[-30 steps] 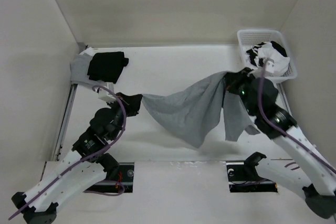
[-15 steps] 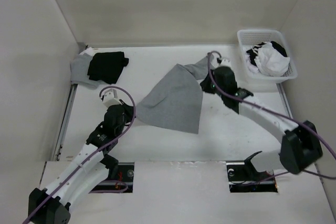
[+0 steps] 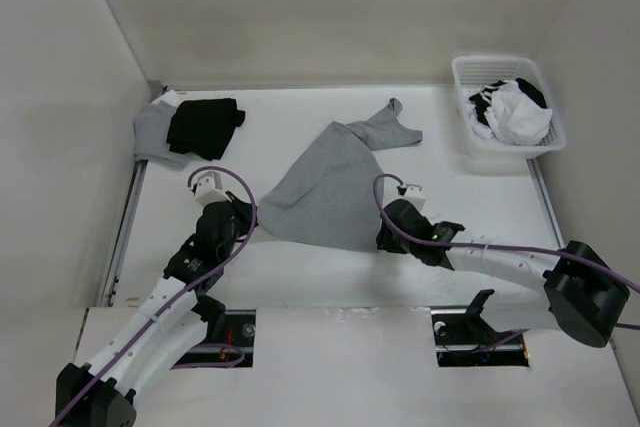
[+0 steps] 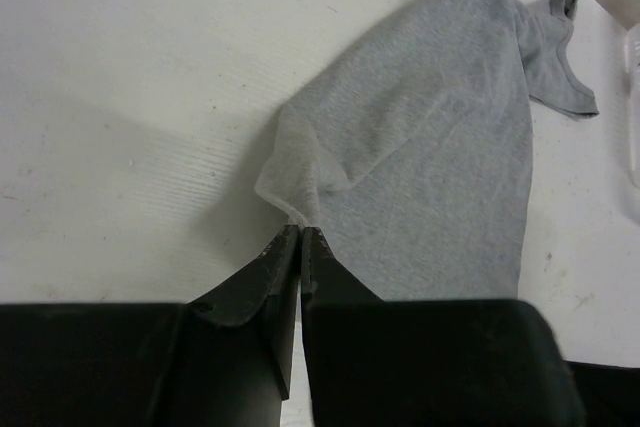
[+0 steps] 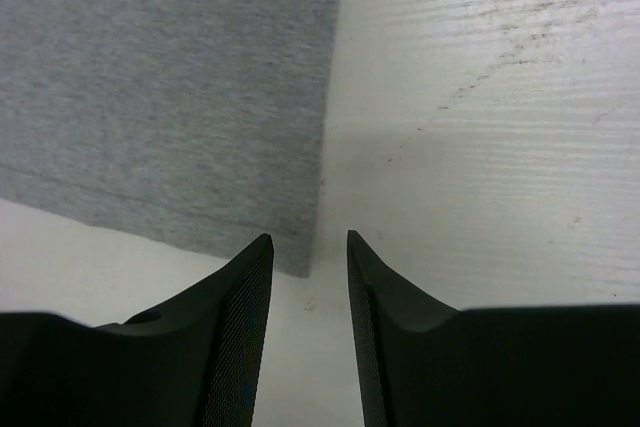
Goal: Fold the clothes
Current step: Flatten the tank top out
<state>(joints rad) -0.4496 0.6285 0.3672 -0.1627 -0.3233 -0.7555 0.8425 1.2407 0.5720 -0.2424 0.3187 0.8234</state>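
I see the tank top [image 3: 335,182] spread mid-table [image 3: 300,117], straps toward the far side. My left gripper [image 4: 300,232] sits at its near-left corner, touching the cloth. My right gripper [image 5: 310,242] is just off its near-right corner. In the far-left corner an upper garment [image 3: 205,125] lies on a lower garment [image 3: 150,127]. At the far right stands a basket [image 3: 463,107] with clothes [image 3: 512,112] in it.

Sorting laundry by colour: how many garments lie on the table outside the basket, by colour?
mid-grey tank top: 1
black garment: 1
light-grey garment: 1
white garment: 1
Total: 4
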